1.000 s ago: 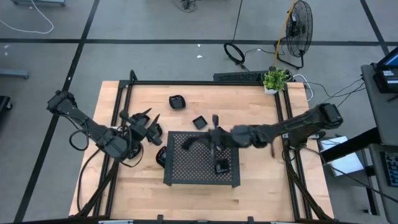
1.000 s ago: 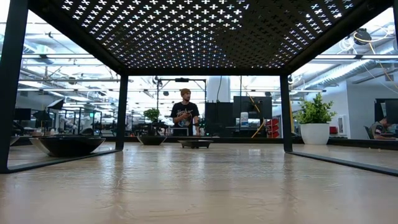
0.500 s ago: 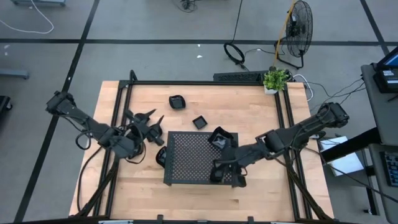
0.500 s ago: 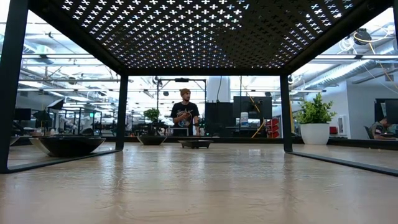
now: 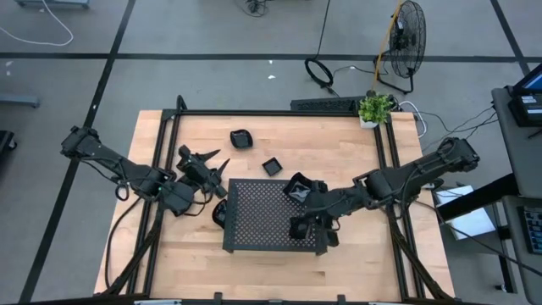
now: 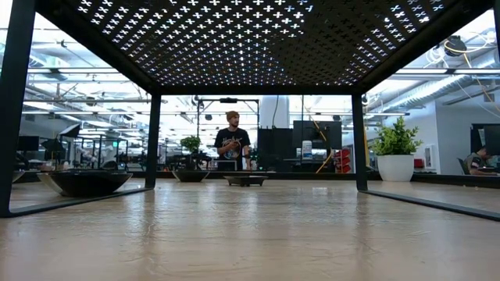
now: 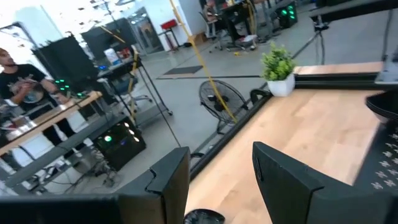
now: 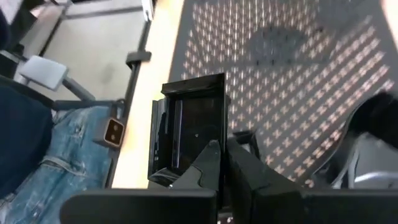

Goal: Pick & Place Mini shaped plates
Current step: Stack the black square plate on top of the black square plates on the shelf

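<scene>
A dark perforated tray (image 5: 262,222) stands mid-table. A mini shaped plate rests on it at its far right corner. More plates lie flat on the table at the far side (image 5: 241,138) (image 5: 272,166) and beside the tray's left edge (image 5: 220,212). My right gripper (image 5: 312,219) (image 8: 221,152) is shut, slanting down over the tray with a square plate held by its rim. My left gripper (image 5: 207,165) (image 7: 217,180) hangs open and empty left of the tray, pointing about level.
A black frame (image 5: 174,127) borders the table. A potted plant (image 5: 374,108) stands at the far right corner. In the low view, plates (image 6: 84,182) (image 6: 245,179) lie beyond the tray's legs (image 6: 152,140). A person in jeans (image 8: 56,162) stands at the near edge.
My right gripper has drawn back from the tray's middle toward its right near part and tipped downward, staying shut. The plate at the tray's far right corner, covered by the arm before, now shows. My left gripper has shifted slightly toward the tray and rolled, still open.
</scene>
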Motion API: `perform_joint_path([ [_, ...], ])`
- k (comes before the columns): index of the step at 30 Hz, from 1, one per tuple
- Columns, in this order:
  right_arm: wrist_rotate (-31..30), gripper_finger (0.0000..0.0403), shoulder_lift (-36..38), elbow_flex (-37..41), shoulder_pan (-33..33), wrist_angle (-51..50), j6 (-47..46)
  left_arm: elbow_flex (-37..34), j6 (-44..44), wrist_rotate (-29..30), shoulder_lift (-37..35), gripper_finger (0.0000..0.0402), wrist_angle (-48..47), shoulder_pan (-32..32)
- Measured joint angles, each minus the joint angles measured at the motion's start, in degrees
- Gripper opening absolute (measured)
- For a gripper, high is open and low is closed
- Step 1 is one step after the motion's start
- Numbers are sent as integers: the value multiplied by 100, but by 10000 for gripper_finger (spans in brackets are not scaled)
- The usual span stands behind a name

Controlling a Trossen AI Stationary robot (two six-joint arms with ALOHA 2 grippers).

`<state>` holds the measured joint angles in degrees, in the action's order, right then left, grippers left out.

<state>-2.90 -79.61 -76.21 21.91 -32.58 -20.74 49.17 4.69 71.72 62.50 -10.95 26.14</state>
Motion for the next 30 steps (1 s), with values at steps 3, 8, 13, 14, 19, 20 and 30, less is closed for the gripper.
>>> perform_joint_path([
  [3, 2, 4, 88, -1, -91, -67, 186, 0, 37, -19, 0, 179, -10, -3],
  [8, 149, 4, 94, 3, -138, -126, 799, 0, 61, -44, 0, 180, -53, -3],
  [13, 316, 4, 69, 4, -128, -326, 1049, 0, 64, -128, 0, 179, -95, -3],
  [14, 306, 4, 67, 5, -132, -397, 1089, 0, 65, -129, 0, 179, -93, -3],
  [19, 295, 4, 70, 153, -127, -425, 1241, 0, 150, -135, 0, 179, -95, -3],
  [20, 295, 4, 66, 206, -127, -375, 1285, 0, 149, -137, 0, 179, -95, -3],
  [30, 274, 4, 67, 497, -133, 47, 1546, 0, 152, -136, 0, 179, -98, -14],
])
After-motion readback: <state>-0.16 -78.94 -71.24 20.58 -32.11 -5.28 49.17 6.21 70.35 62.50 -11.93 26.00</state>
